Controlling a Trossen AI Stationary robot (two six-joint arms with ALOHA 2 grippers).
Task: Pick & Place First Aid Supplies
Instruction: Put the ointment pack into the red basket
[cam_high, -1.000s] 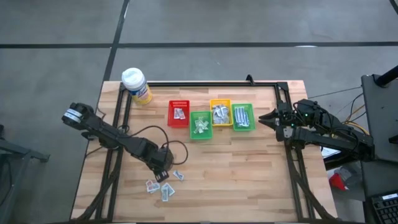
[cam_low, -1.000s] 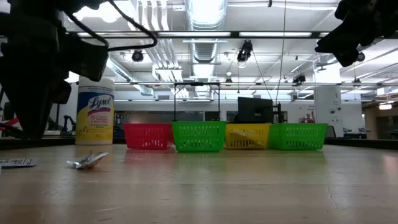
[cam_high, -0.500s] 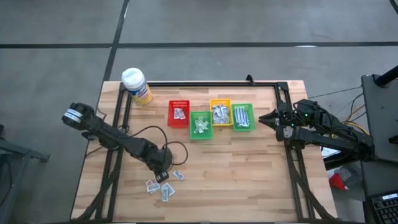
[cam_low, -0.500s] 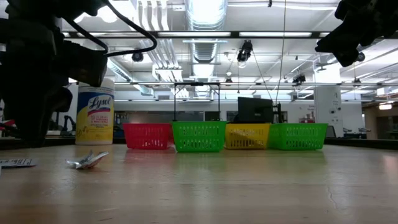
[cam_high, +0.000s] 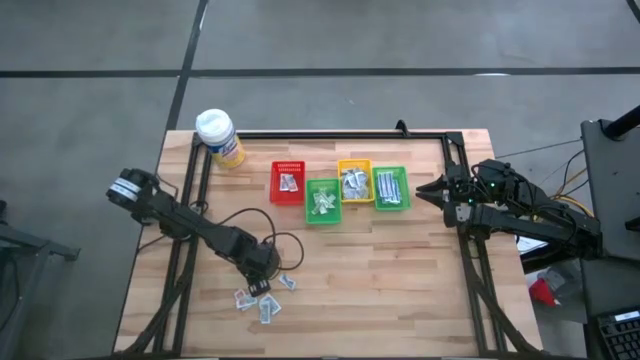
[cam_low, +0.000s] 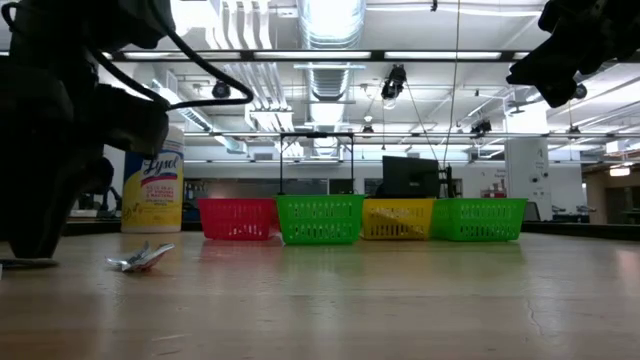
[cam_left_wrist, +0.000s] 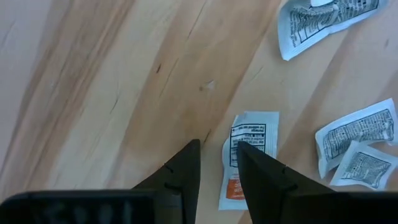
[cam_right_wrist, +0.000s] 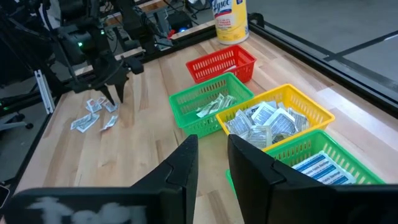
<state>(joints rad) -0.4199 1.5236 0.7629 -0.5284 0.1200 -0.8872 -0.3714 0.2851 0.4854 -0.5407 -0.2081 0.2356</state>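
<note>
- Four small bins are set in a row at the middle of the table's (cam_high: 400, 290) far half: a red bin (cam_high: 288, 182), a green bin (cam_high: 322, 200), a yellow bin (cam_high: 354, 182) and a second green bin (cam_high: 391, 188).
- A couple of packets are seen in the red bin; pale sachets lie in the first green bin; crinkly silvery wrappers are heaped in the yellow bin; white strips with blue stripes are stacked in the second green bin.
- A yellow bottle (cam_high: 220, 137) with a white cap stands upright near the far left corner, apart from the bins.
- A small cluster of loose packets (cam_high: 262, 300) is left on the wood at the near left, well apart from the bins.
- The left gripper (cam_left_wrist: 217, 158) is lowered to the table surface at that cluster. Its fingers are parted by a narrow gap, and the edge of one white packet (cam_left_wrist: 249, 155) lies between the tips. The packet is not pinched.
- Three further packets lie just beside it in the left wrist view.
- The right gripper (cam_high: 428, 190) is held above the table's right edge, beside the second green bin, fingers slightly apart and nothing between them.
- Open wood is left along the near edge and across the near right of the table.
- A black frame rail runs along the far edge.
</note>
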